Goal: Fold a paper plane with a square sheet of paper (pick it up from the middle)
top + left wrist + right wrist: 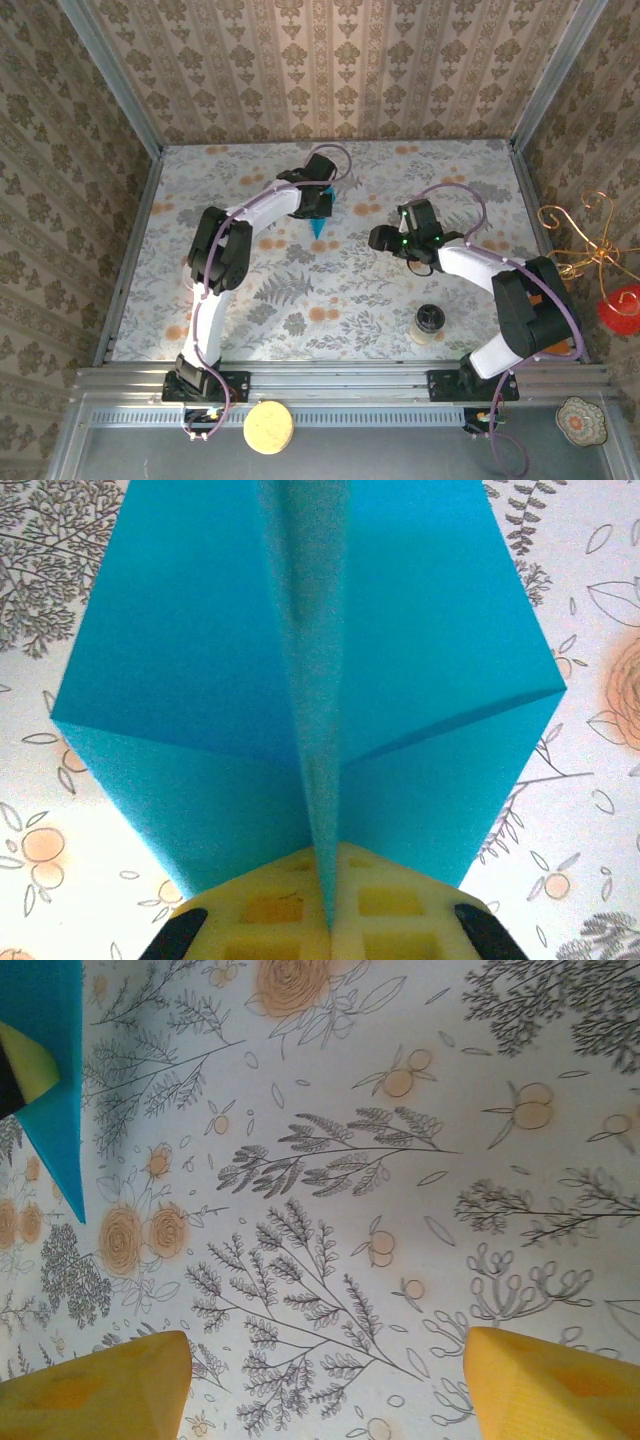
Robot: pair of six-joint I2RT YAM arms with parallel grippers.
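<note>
Left gripper (330,905) is clamped tight on the paper (200,680), with its pads pinching the centre crease. I see matte teal paper, already folded: a raised middle ridge, a wing spread each side, a diagonal fold line across each. It sits well beyond and left of the jar (429,322). Right gripper (325,1390) has its jaws wide and empty, beyond the jar and closer to it than the paper.

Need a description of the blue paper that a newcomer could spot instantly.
On the floral table, far half near the middle, find the tip of the left gripper. Pinched in it is the teal-blue folded paper, creased down its centre and tapering to a point. Its solid blue sets it apart from the floral pattern and the pale, dark-lidded jar.
</note>
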